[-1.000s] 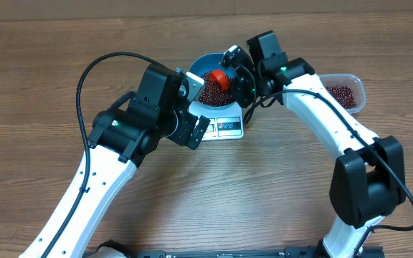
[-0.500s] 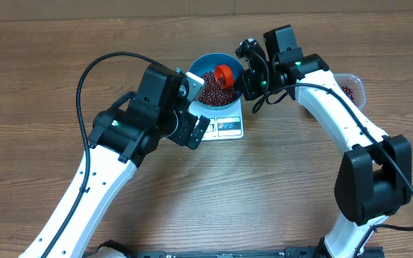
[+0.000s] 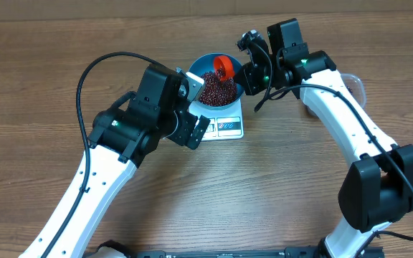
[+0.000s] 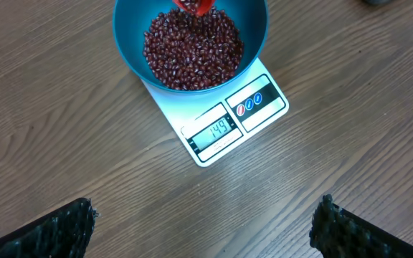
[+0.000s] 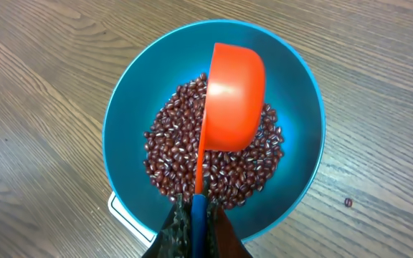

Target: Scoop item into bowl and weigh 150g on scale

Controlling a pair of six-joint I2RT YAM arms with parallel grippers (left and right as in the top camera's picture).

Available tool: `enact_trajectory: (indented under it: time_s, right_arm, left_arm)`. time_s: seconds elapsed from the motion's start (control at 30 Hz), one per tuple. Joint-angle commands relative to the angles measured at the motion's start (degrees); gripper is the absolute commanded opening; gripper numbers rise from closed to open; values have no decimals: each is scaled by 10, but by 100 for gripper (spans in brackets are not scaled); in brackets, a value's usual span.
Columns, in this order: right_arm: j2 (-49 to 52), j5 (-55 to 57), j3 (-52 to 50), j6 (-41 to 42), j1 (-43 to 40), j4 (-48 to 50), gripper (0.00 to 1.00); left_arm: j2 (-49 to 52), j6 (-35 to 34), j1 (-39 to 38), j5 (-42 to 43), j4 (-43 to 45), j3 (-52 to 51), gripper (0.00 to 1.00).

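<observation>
Overhead view is showing a wooden table (image 3: 41, 64) carrying everything. The left gripper (image 4: 205, 211) is hanging above the table's middle with its jaws standing wide and holding nothing. The right gripper (image 5: 196, 226) is clamping tight on the thin handle of an orange scoop (image 5: 231, 93). A clear tub (image 3: 357, 82) is sitting toward the table's right edge, mostly hidden by the right arm. The scale (image 4: 192, 107) is lying near the far edge, about midway between the left and right edges, its display showing 149. The bowl (image 5: 120, 129) is resting on the scale, covering most of it. The scoop's cup is hanging over the bowl. The beans (image 5: 171, 158) are heaping inside the bowl. One stray bean (image 5: 348, 203) is lying on the table just beside the bowl.
</observation>
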Motion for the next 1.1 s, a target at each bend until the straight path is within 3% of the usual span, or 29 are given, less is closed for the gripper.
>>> enact_trajectory:
  time_s: [0.0, 0.5, 0.67, 0.77, 1.07]
  right_arm:
    - [-32, -7, 20, 2, -1, -1, 4]
    - [-77, -7, 20, -2, 2, -6, 4]
    - [-82, 27, 20, -88, 28, -37, 4]
    - [-82, 87, 20, -55, 37, -36, 4]
    - [-82, 87, 20, -54, 37, -36, 4]
  left_arm:
    - [0, -6, 2, 2, 2, -4, 100]
    - [0, -6, 2, 2, 2, -4, 100]
    - [0, -6, 2, 2, 2, -4, 100]
    - [0, -6, 2, 2, 2, -4, 100]
    - [0, -6, 2, 2, 2, -4, 100]
